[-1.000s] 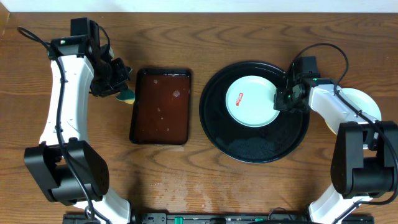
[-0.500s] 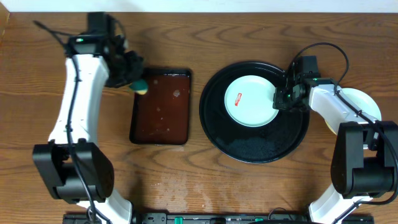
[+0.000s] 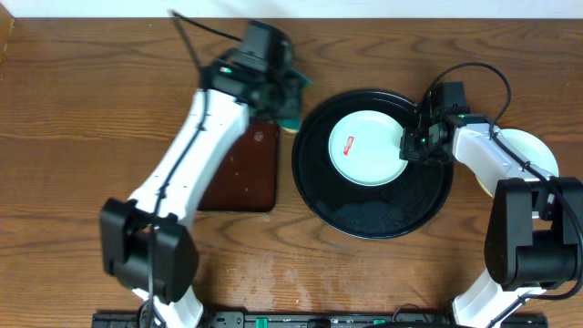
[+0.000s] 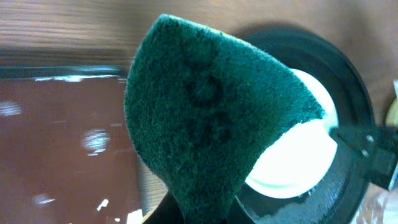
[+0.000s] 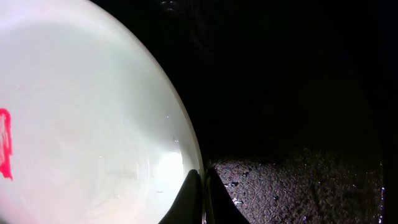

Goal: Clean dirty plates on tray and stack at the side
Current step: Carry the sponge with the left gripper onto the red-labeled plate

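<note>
Since the plate (image 3: 369, 150) has a red smear (image 3: 347, 146) on its left half, that is the spot I need to scrub. It is small, round, shiny and pale mint-white. It lies flat in the upper part of the big black tray (image 3: 364, 219). My right gripper (image 3: 406, 147) is pressed together on the plate's right edge, pinching it to hold it down, I think. My left gripper (image 3: 282, 98) is closed on a green sponge (image 4: 211, 118). It hangs just outside the tray's upper left rim, over the corner of the brown tray (image 3: 260, 173). So the plate is to the right of the sponge, and the smear is on the side nearest it. Another pale plate (image 3: 536, 144) sits on the counter (image 3: 73, 109) right of the tray, partly under my right arm.
</note>
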Robot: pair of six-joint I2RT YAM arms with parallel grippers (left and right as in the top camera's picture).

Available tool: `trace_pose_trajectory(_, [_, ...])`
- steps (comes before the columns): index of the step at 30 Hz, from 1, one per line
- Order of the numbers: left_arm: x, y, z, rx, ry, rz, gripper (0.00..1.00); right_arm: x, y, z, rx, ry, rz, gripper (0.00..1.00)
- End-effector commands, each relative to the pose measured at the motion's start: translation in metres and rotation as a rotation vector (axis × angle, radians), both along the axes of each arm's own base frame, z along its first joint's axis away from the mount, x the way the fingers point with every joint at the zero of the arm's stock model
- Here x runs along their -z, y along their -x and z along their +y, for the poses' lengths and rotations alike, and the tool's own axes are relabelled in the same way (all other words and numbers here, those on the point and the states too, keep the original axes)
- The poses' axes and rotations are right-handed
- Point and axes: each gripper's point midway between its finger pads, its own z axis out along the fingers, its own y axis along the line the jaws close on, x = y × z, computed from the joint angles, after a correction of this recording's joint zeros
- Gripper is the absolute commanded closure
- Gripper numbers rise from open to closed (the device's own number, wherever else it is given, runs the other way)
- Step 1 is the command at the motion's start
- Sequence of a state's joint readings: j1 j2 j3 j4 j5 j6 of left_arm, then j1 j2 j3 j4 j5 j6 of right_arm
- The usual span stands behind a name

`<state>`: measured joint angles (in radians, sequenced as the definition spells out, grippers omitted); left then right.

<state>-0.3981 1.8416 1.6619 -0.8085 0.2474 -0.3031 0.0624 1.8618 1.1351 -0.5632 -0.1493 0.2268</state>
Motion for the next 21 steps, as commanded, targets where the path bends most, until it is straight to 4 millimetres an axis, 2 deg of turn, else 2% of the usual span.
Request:
trace_pose_trajectory(1, [0.024,0.012,-0.027,0.022,-0.016,0.057,0.93,0.005,0.004,0.004,-0.012,-0.01,0.018,0.99])
trace_pose_trajectory(4, [0.033,0.023,-0.046,0.052,-0.015,0.088,0.92,0.005,0.004,0.004,-0.012,-0.01,0.018,0.99])
trace_pose_trajectory(5, [0.034,0.027,-0.059,0.079,-0.017,0.089,0.92,0.005,0.004,0.004,-0.012,-0.01,0.018,0.99])
trace_pose_trajectory(11, [0.03,0.037,-0.096,0.155,-0.003,0.044,0.93,0.005,0.004,0.004,-0.012,-0.01,0.018,0.99])
trace_pose_trajectory(15, [0.039,0.035,-0.104,0.152,-0.092,-0.018,0.92,0.005,0.004,0.004,-0.012,-0.01,0.018,0.99])
trace_pose_trajectory(21, [0.065,0.042,-0.124,0.195,-0.148,-0.028,0.92,0.006,0.005,0.004,-0.012,-0.009,0.024,0.99])
